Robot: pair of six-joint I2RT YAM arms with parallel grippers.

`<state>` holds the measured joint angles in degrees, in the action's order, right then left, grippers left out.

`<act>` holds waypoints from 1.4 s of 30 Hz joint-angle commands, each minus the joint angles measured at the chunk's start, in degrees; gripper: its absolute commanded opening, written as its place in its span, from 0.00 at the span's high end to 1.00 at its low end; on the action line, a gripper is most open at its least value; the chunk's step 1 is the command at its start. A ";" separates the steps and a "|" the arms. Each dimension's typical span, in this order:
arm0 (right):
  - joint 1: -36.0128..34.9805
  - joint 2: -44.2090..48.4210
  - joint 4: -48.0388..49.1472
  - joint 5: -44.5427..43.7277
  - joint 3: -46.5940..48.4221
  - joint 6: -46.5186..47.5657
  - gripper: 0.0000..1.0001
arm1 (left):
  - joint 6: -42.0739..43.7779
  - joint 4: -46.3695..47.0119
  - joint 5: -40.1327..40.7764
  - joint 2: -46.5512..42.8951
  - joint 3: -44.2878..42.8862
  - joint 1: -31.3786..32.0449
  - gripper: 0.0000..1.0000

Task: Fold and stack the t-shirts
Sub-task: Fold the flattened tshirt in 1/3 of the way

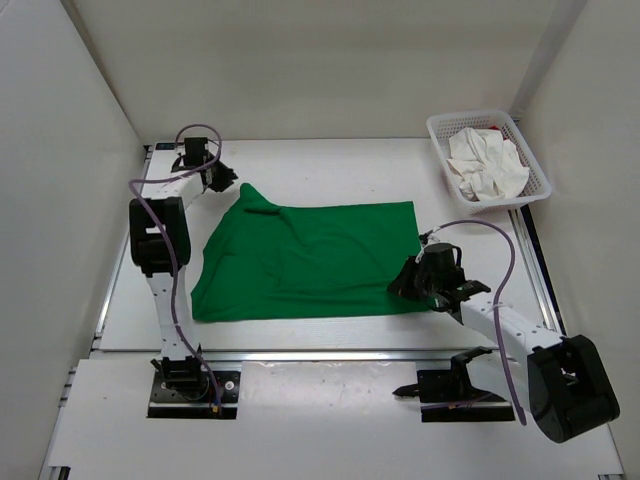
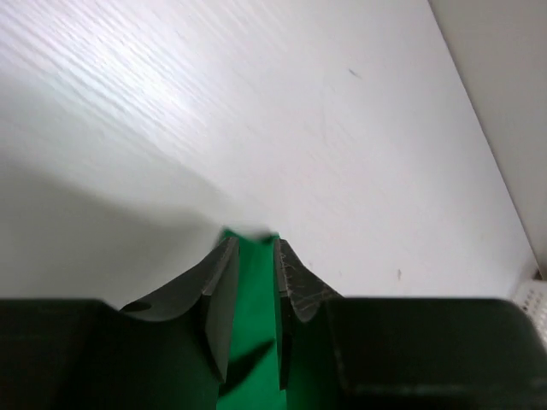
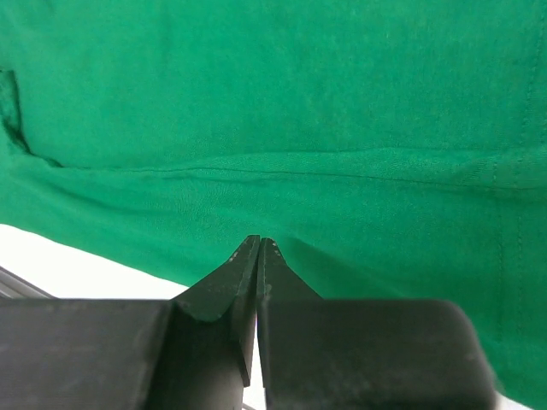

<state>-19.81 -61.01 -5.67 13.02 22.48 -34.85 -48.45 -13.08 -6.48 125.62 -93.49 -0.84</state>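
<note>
The green t-shirt lies spread flat across the middle of the table. My left gripper is at its far left corner and is part open. Green cloth shows beyond the narrow gap between the jaws of my left gripper. My right gripper is at the shirt's near right edge. Its jaws are pressed together, with the tips just over the green cloth. The white t-shirt lies crumpled in the basket. A bit of the red t-shirt shows behind it.
The white mesh basket stands at the table's far right corner. White walls close in the left, back and right sides. A black rail runs along the table's right edge.
</note>
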 commanded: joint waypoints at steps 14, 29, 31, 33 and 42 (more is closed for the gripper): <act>0.74 -2.62 5.05 1.57 0.46 0.83 1.00 | 6.26 -11.48 4.82 5.01 -10.27 0.84 0.70; -0.66 -0.16 5.06 1.66 0.20 0.31 1.00 | 7.57 -5.89 0.76 0.76 -2.39 -0.04 0.63; -0.23 -0.42 5.32 1.75 0.37 0.22 1.00 | 7.93 -6.69 1.12 2.17 -4.49 0.05 0.62; -0.31 -0.77 5.23 2.10 0.29 0.05 1.00 | 8.28 -6.87 1.38 2.87 -5.12 2.07 0.61; -0.23 -1.39 5.23 2.01 0.20 -0.39 1.00 | 8.81 -10.38 2.87 6.21 -9.16 2.34 0.64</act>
<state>-20.18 -62.54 -2.72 14.72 22.48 -34.76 -40.38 -21.41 -5.21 131.59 -100.38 2.13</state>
